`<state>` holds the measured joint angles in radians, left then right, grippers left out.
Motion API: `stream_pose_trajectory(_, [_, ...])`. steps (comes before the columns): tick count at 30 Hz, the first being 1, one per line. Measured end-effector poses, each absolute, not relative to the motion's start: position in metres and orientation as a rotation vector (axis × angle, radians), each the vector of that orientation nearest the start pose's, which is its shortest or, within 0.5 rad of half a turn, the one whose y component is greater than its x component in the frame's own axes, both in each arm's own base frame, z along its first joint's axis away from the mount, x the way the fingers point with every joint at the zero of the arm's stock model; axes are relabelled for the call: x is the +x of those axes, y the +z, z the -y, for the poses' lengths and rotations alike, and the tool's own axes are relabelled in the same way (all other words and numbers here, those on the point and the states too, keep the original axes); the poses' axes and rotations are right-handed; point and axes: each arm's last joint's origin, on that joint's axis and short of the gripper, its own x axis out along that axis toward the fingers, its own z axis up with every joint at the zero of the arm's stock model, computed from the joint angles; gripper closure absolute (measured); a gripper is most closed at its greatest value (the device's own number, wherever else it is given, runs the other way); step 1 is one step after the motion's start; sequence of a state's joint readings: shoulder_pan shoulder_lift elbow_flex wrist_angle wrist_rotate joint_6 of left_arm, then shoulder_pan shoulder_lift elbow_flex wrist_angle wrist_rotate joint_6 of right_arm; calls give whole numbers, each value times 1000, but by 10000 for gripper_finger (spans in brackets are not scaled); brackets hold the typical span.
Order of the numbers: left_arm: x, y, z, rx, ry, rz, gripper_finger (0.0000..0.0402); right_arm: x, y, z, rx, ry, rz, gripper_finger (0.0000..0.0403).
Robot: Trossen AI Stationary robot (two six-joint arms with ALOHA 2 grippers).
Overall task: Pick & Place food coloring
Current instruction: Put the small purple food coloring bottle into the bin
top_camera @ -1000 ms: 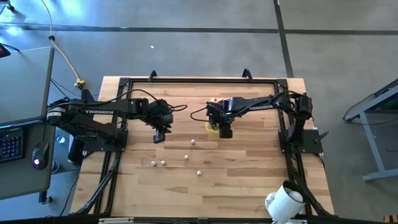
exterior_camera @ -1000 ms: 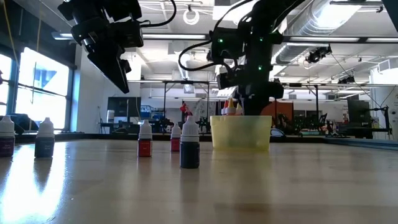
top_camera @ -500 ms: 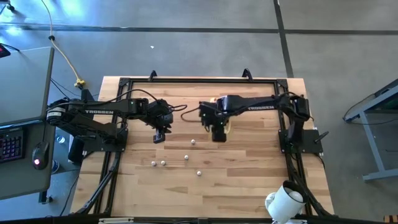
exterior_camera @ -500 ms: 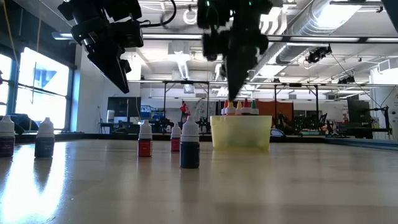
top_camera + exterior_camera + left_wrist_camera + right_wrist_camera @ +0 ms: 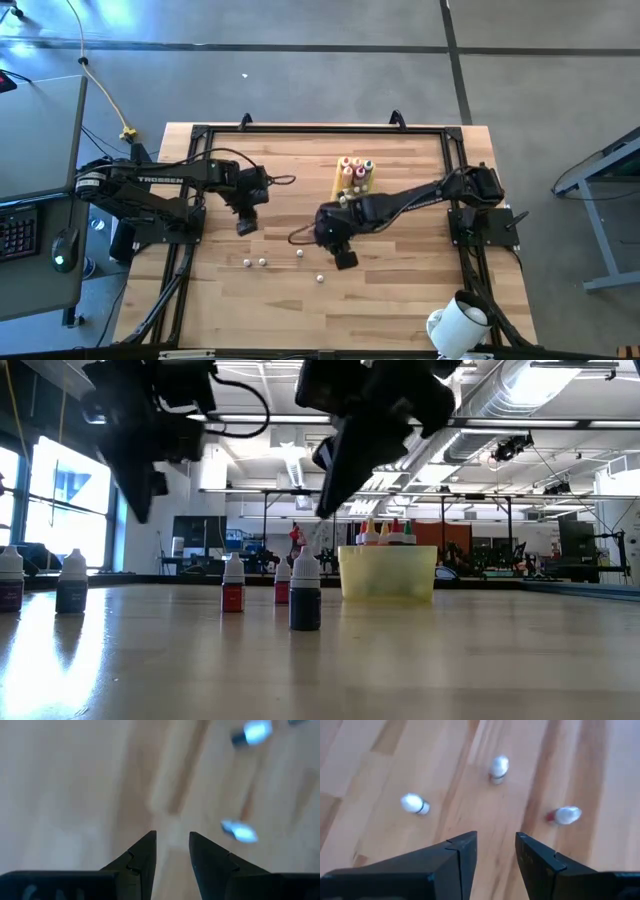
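Note:
Several tiny pale food coloring bottles stand loose on the wooden table [image 5: 262, 262] [image 5: 299, 253] [image 5: 320, 278]; in the low view they stand upright on their bases [image 5: 232, 583] [image 5: 305, 592]. More bottles stand in the yellow tray [image 5: 353, 176] at the far middle. My right gripper [image 5: 344, 259] is open and empty above the loose bottles, three of which show ahead of it in the right wrist view [image 5: 498, 767] [image 5: 414, 803] [image 5: 565, 815]. My left gripper [image 5: 245, 226] is open and empty above the table, left of centre; its wrist view shows two blurred bottles [image 5: 240, 831].
The black arm frame [image 5: 320, 128] runs along the table's far and side edges. A white roll-like object [image 5: 458, 323] lies at the near right corner. Bare wood lies between the loose bottles and the near edge.
My right gripper has risen out of the yellow tray and swung toward the table's near edge and left, coming over the loose bottles with its fingers slanted. My left gripper has shifted a little toward the table's left and near edge.

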<state>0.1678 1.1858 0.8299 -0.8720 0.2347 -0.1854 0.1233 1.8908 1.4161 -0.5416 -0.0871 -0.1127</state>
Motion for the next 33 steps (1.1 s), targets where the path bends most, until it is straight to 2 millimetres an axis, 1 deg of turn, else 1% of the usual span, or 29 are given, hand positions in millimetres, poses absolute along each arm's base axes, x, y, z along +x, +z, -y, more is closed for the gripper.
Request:
stream_pose_trajectory(4, [193, 227, -11, -473, -68, -1335, 286, 389, 198, -57, -157, 215, -1034, 276])
stream_pose_trajectory(8, [191, 226, 11, -479, -93, -1392, 286, 384, 188, -57, -211, 142, -1059, 276])
stream_pose_trajectory(14, [193, 220, 52, -350, -42, -1413, 286, 380, 181, -53, -268, 33, -1074, 277])
stream_pose_trajectory(20, [194, 205, 89, -310, 52, -1445, 286, 378, 179, -52, -279, 19, -1086, 277])
stream_pose_trajectory(23, [194, 196, 100, -272, 100, -1455, 286, 378, 179, -52, -278, 23, -1085, 277])
stream_pose_trajectory(27, [196, 188, 109, -246, 126, -1468, 286, 378, 179, -52, -278, 24, -1085, 277])
stream_pose_trajectory(33, [206, 181, 114, -256, 102, -1418, 286, 379, 180, -52, -276, 26, -1075, 277])
